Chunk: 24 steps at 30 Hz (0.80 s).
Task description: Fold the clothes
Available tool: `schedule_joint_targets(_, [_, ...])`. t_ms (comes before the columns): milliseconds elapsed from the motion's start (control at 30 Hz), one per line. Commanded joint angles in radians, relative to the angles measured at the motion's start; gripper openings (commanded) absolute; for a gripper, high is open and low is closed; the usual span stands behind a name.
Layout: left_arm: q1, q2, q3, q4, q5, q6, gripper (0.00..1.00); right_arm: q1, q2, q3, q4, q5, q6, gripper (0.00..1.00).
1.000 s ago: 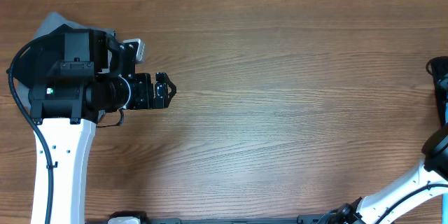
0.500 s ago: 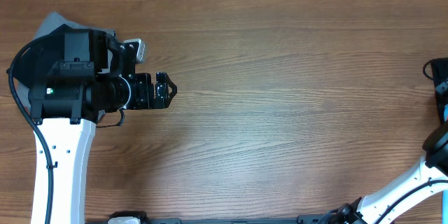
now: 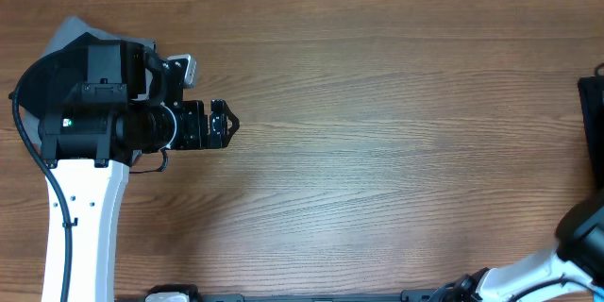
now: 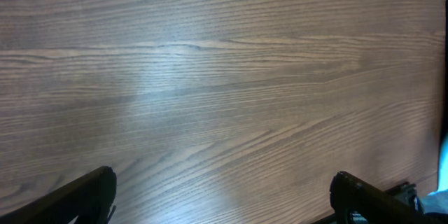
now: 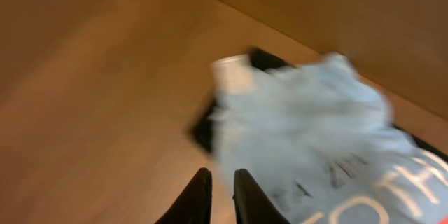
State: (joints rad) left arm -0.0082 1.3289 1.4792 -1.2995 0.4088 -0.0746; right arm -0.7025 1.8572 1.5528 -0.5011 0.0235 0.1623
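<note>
Here, bottom centre: right gripper point(image 5: 222, 197) nearly together beside blurred T-shirt point(image 5: 308, 133), hold unclear. Left gripper point(image 4: 222, 182) wide apart over table point(image 4: 224, 56).

From my station the tabletop point(image 3: 377, 104) shows as pale brown wood, its grain running left to right, with a soft glare across the middle in the left wrist view. A grey cloth point(image 3: 74, 30) lies on its far left corner, mostly hidden under the left arm, and a black shape point(image 3: 595, 127) that I can't identify sits at the right edge. The blurred right wrist view shows a light blue T-shirt point(image 5: 308, 126) with white lettering lying over a black garment point(image 5: 203, 129) on a brown surface; I can't tell if that's this tabletop.
</note>
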Motion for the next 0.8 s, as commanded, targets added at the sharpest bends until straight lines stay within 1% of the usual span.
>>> schedule_joint_targets(0, [-0.006, -0.002, 0.026, -0.01, 0.016, 0.016, 1.0, 0.071, -0.061, 0.014, -0.031, -0.156, 0.023, 0.12])
schedule_joint_targets(100, [-0.005, -0.003, 0.027, -0.011, 0.016, 0.015, 1.0, 0.146, -0.082, 0.014, -0.085, -0.237, 0.026, 0.1])
schedule_joint_targets(167, [-0.005, -0.003, 0.029, -0.01, 0.023, 0.015, 1.0, 0.208, -0.087, 0.014, -0.131, -0.245, 0.025, 0.09])
schedule_joint_targets(233, [-0.005, -0.003, 0.031, -0.01, 0.031, 0.015, 1.0, 0.271, -0.087, 0.014, -0.175, -0.21, 0.025, 0.09])
schedule_joint_targets(300, [-0.005, -0.003, 0.032, -0.013, 0.031, 0.015, 1.0, 0.311, -0.083, 0.014, -0.191, -0.119, 0.025, 0.11])
schedule_joint_targets(333, [-0.006, -0.003, 0.032, -0.015, 0.031, 0.015, 1.0, 0.32, -0.079, 0.014, -0.19, -0.068, 0.025, 0.2])
schedule_joint_targets(367, [-0.006, -0.003, 0.032, -0.018, 0.031, 0.015, 1.0, 0.322, -0.072, 0.014, -0.186, -0.014, 0.025, 0.25])
schedule_joint_targets(433, [-0.005, -0.003, 0.032, -0.024, 0.031, 0.016, 1.0, 0.305, -0.06, 0.014, -0.182, 0.067, 0.051, 0.37])
schedule_joint_targets(500, [-0.005, -0.003, 0.031, -0.024, 0.03, 0.016, 1.0, 0.256, -0.038, 0.013, -0.165, 0.106, 0.082, 0.44])
schedule_joint_targets(633, [-0.006, -0.003, 0.031, -0.016, 0.031, 0.015, 1.0, 0.14, 0.045, 0.013, -0.135, 0.1, 0.105, 0.57])
schedule_joint_targets(700, [-0.005, -0.003, 0.031, -0.013, 0.031, 0.016, 1.0, 0.099, 0.098, 0.013, -0.124, 0.089, 0.105, 0.61])
schedule_joint_targets(767, [-0.005, -0.003, 0.031, -0.01, 0.031, 0.015, 1.0, 0.072, 0.152, 0.013, -0.101, 0.089, 0.104, 0.68])
